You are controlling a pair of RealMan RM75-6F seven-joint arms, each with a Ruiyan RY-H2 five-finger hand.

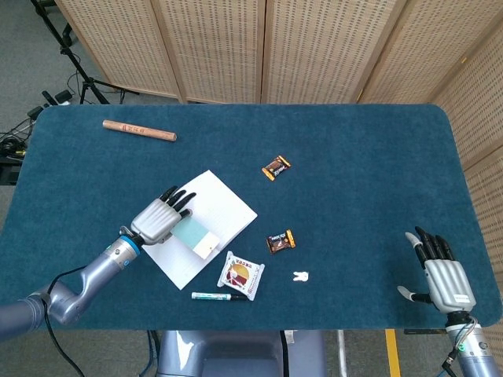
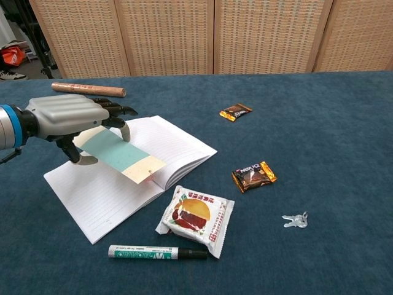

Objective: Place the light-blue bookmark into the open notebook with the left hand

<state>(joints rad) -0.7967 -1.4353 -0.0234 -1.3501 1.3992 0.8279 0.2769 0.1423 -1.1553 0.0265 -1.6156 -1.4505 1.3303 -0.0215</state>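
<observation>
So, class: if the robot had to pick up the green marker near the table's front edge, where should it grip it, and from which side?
Grip the marker mid-barrel, on the white labelled part, coming down from above. It lies flat, its length across the table's front edge, so fingers can probably close across its narrow width. The snack pack sits close behind its black cap end, so stay toward the middle or the green end.

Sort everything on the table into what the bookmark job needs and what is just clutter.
Job: light-blue bookmark, open notebook, left robot hand.

Clutter: wooden stick, two chocolate bars, snack packet, green marker, small pair of keys.
</observation>
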